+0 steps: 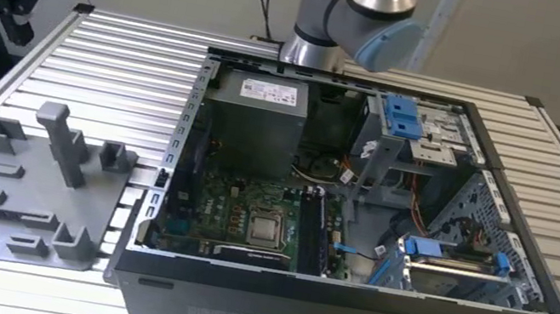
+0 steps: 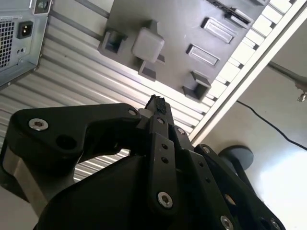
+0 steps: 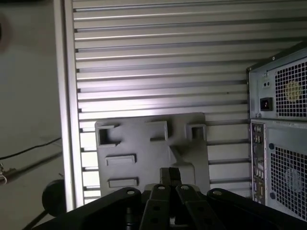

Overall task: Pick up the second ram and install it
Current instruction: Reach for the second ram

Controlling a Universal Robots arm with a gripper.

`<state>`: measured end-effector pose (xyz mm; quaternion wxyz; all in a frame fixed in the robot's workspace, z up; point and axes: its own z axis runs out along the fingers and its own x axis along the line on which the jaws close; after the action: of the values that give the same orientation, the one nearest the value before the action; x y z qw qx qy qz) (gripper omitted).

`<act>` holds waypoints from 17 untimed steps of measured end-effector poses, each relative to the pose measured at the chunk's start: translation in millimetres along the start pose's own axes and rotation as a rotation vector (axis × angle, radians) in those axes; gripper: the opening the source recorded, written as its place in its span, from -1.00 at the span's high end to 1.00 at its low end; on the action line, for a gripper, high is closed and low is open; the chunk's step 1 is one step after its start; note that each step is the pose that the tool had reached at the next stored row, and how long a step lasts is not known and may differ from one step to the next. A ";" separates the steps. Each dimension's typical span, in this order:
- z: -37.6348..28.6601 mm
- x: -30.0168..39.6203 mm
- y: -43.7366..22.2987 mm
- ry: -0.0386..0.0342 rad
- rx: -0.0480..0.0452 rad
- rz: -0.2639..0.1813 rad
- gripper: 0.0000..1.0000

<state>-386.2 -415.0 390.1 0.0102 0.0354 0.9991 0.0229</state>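
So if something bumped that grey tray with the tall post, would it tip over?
Probably slides rather than tips: the grey tray lies flat and wide on the slatted table. It looks like thin plastic, so likely light. Its tall post seems moulded in, so probably stiff.

Exterior view: the arm (image 1: 365, 18) rises at the back of the scene. A silver tube segment drops into a grey joint housing with a pale blue cap, and a second housing sits beside it toward the exterior view's left, above the base column. Second wrist view: the gripper (image 2: 156, 102) is a black two-finger linkage seen from behind its body, with bolted links converging from a broad housing to a narrow tip. The fingers (image 2: 161, 143) lie side by side with their tips pressed together. First wrist view: the same gripper (image 3: 170, 175) appears with its link arms symmetric, its tips meeting at the centre.
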 end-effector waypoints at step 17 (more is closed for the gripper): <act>-0.6 20.7 -6.3 0.0017 0.0001 0.000 0.79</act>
<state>-407.3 -419.8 390.0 0.0094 0.0355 0.9991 0.0229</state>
